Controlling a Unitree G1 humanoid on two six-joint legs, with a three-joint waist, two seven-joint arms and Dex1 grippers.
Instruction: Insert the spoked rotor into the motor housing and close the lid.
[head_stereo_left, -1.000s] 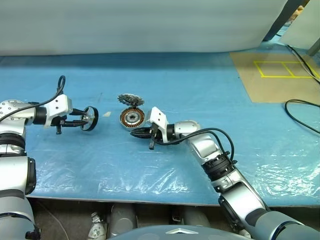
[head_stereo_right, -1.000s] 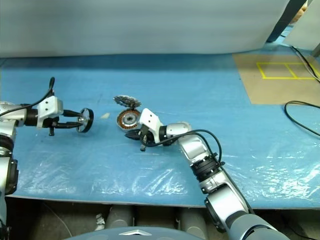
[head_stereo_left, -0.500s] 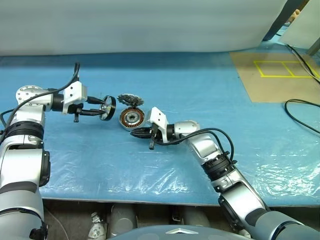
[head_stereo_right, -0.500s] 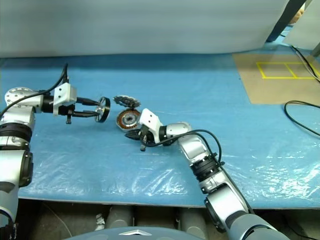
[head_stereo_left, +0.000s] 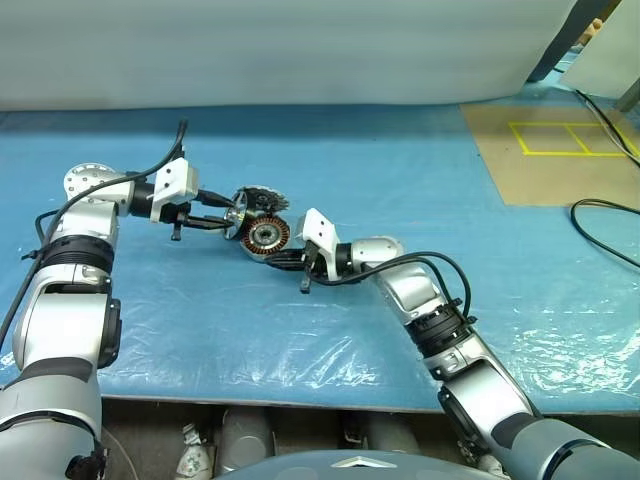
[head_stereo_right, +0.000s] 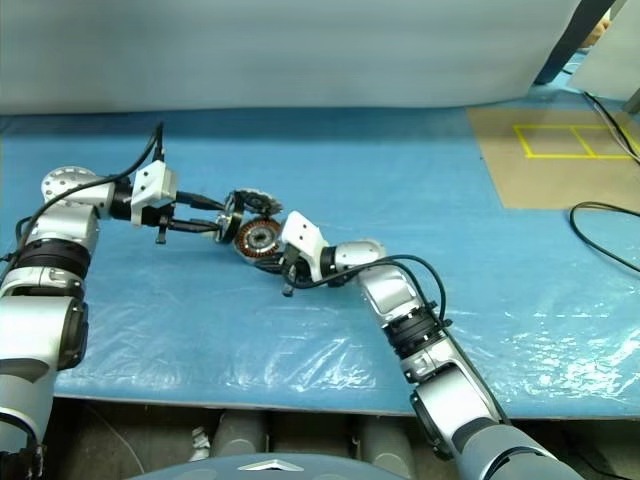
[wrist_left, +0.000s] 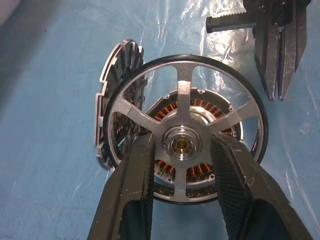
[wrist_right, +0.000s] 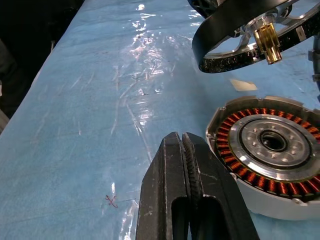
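1. Left gripper (head_stereo_left: 228, 214): closed on the spoked rotor (wrist_left: 185, 142), one finger either side of its hub. The rotor is held on edge, clear of the table, just left of and above the motor housing (head_stereo_left: 264, 237).

2. Lid (head_stereo_left: 262, 198): propped at a tilt just behind the motor housing, jagged rim showing, close to the rotor's far side. Risk: the rotor's rim clips it on the way in and knocks it flat or away from the housing.

3. Motor housing: flat on the blue table cover (head_stereo_left: 400, 180), copper windings up, centre bore open. Risk: the rotor must be tipped level and its brass shaft must meet the bore. Come in canted or off-centre and it would likely jam on the windings, or push the housing across the slick plastic.

4. Right gripper (head_stereo_left: 272, 262): fingers pressed together, holding nothing, low at the housing's right front edge. Whether it touches the housing cannot be told. Risk: if it is not bracing, the housing slides.
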